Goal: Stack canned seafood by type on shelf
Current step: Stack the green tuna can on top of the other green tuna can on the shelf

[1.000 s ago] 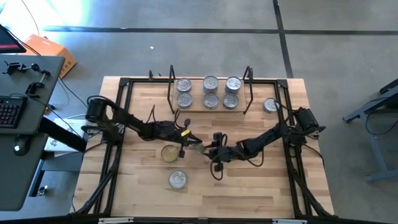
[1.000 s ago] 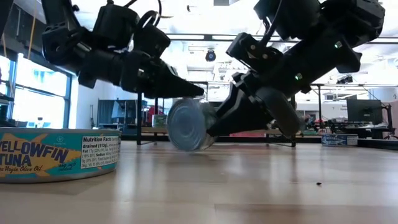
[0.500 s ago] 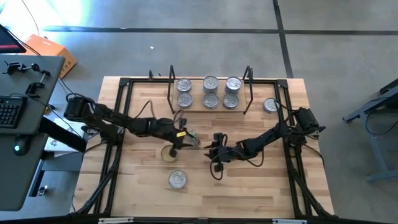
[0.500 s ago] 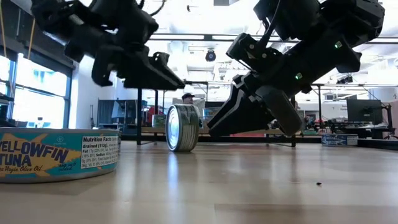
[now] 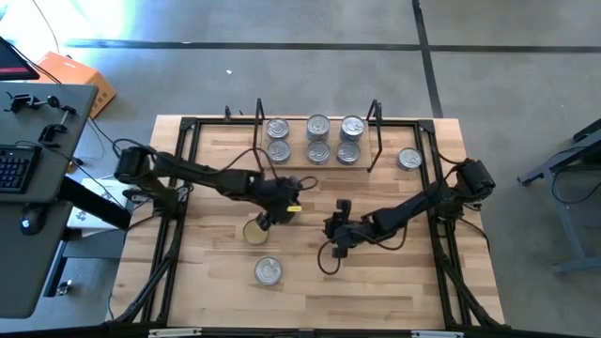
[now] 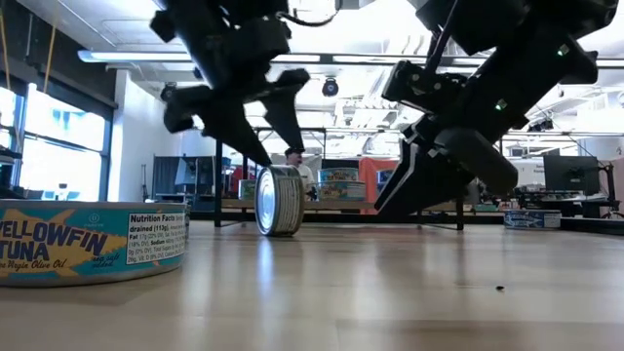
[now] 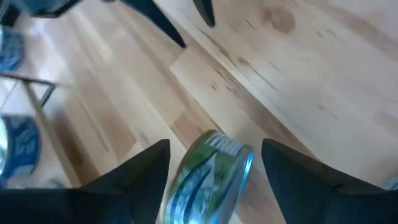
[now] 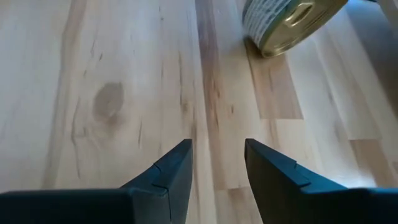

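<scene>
- A green-labelled can [image 7: 205, 180] is seen standing on its edge on the table [image 5: 376, 282], in front of the shelf [image 5: 316, 165], probably needing to be re-gripped.
- The left end effector [image 7: 214, 165] is spread wide, straddling that can without contact.
- The right end effector [image 8: 217, 163] is held partly parted and empty, beside the can.
- The low view reveals the can [image 6: 280, 200] upright on its rim; six cans [image 5: 317, 139] on the shelf are shown only from above.

A small round silver tin [image 6: 280, 200] stands on edge at frame centre on the wooden worktop [image 6: 390, 292]; the left end effector [image 6: 255, 127] hovers open above it.
</scene>
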You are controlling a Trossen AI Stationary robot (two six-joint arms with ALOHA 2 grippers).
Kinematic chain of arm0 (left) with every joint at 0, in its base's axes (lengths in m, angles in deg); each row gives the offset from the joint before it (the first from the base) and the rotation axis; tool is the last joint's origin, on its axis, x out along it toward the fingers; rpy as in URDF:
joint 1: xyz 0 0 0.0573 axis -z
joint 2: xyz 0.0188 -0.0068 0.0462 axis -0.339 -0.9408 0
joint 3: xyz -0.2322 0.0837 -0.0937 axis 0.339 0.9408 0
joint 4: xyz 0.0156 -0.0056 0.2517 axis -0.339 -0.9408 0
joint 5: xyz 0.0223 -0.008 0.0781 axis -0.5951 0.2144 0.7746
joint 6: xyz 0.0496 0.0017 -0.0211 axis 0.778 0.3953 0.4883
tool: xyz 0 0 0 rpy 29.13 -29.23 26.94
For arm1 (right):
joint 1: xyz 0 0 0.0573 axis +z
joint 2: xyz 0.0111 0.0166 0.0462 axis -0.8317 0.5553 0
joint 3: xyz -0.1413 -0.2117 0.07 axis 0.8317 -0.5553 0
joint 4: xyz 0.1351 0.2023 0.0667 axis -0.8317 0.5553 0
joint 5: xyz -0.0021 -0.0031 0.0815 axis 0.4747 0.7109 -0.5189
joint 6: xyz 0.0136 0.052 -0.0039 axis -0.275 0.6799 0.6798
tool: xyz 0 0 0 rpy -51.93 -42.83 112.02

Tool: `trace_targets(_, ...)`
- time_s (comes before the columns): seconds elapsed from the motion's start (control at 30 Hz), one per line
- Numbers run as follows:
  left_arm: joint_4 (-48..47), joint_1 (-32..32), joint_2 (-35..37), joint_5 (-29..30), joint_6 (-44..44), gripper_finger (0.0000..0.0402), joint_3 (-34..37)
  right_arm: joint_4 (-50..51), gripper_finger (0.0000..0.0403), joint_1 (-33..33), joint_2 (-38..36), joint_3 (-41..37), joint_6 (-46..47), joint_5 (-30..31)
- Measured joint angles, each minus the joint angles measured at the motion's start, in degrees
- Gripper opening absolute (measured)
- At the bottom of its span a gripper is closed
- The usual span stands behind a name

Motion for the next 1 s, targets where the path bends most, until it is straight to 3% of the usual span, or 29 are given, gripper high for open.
trace_targets(0.13, -2.39, 0.00, -5.28, 1.06, 4.11, 0.0250, -3.35, 0.01, 0.0138, 0.33, 0.04, 0.00, 1.31, -0.37)
trace_targets(0.27, -7.60, 0.00, -9.62, 6.38, 5.64, 0.0250, -7.21, -0.15, 0.0138, 0.39, 0.17, -0.02, 2.65, -0.58)
trace_targets(0.5, -14.14, -0.01, -12.23, 9.41, 5.10, 0.0239, -11.77, -0.43, 0.0138, 0.39, 0.30, -0.04, 2.63, -0.66)
trace_targets(0.73, -17.93, 0.11, -9.00, 12.39, -6.08, 0.0237, -16.13, -0.66, 0.0138, 0.39, 0.30, -0.04, 2.63, -0.66)
trace_targets(1.0, -30.18, -2.82, -6.26, 10.66, -27.23, 0.0280, -18.36, -0.73, 0.0138, 0.39, 0.32, -0.04, 2.65, -0.66)
